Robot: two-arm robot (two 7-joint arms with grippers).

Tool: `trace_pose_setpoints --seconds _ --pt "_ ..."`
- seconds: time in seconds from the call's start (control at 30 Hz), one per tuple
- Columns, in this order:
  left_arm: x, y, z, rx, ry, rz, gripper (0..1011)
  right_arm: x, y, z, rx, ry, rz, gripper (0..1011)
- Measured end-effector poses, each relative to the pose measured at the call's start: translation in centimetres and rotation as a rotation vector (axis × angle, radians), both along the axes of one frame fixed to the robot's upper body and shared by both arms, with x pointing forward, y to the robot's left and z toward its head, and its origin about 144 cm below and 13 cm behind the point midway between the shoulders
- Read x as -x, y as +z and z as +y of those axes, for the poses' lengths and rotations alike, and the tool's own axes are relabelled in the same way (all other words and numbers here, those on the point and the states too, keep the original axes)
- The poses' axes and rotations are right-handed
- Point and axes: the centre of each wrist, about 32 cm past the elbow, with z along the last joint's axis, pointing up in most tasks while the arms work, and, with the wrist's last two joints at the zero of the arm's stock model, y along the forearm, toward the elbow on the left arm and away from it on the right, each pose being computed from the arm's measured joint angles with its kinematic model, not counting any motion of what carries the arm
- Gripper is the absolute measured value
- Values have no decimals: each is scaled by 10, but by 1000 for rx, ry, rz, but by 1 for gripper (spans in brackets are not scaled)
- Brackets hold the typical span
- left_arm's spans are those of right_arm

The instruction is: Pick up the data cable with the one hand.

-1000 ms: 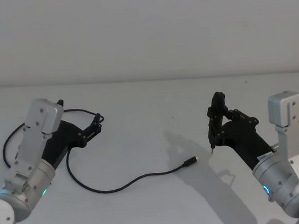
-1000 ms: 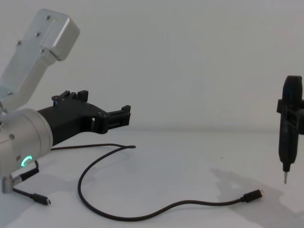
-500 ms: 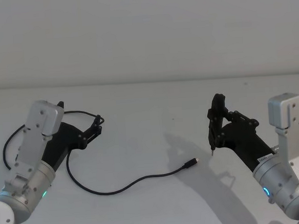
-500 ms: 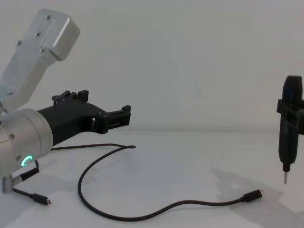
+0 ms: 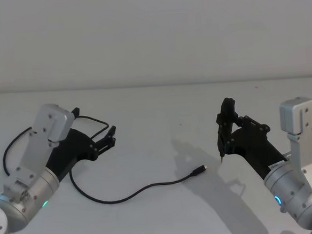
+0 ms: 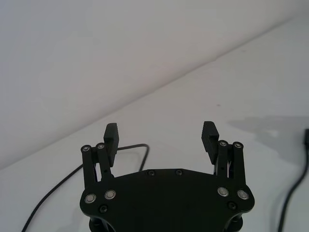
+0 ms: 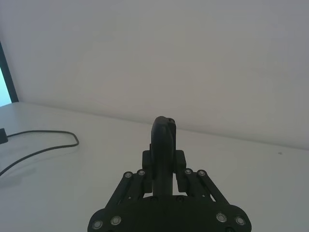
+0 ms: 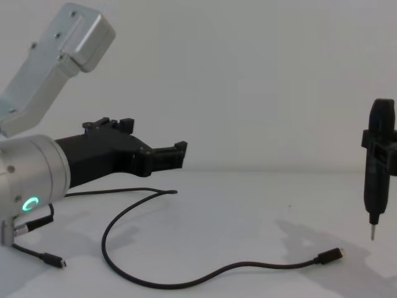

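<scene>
The data cable [image 5: 130,193] is a long thin black cord lying in loops on the white table. Its silver-tipped plug [image 5: 201,169] rests near the middle, also seen low in the chest view [image 8: 331,254]. My left gripper [image 5: 108,136] hovers open over the cable's far loop [image 5: 94,120], with nothing between its fingers [image 6: 111,137]. In the chest view the left gripper [image 8: 178,154] hangs well above the cable [image 8: 186,283]. My right gripper [image 5: 225,136] is shut on a slim upright black tool [image 8: 378,171], whose pointed tip hangs just right of the plug.
The white table [image 5: 160,106] meets a plain wall behind. A second small plug [image 8: 54,262] lies by the left arm's base. The cable's far loop [image 7: 46,143] shows at the side of the right wrist view.
My left gripper has moved forward and toward the middle, staying level above the cable's far loop. The right arm, the tool and the cable have not moved.
</scene>
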Motion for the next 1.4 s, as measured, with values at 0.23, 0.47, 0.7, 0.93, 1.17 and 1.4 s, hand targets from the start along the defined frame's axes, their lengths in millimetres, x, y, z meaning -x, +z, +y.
trace_pose_setpoints --seconds 0.23,0.47,0.7,0.93,1.17,1.4 --pt "0 10 5 -26 -92 24 1000 0 0 0 0 0 0 274" --pt "0 22 9 -56 -192 47 1000 0 0 0 0 0 0 274" --pt "-1 34 10 -89 -287 81 1000 0 0 0 0 0 0 275" --pt "-1 40 9 -107 -342 120 1000 0 0 0 0 0 0 274" --pt "-1 43 10 -121 -377 167 1000 0 0 0 0 0 0 274" --pt "-6 44 12 -135 -396 222 1000 0 0 0 0 0 0 275"
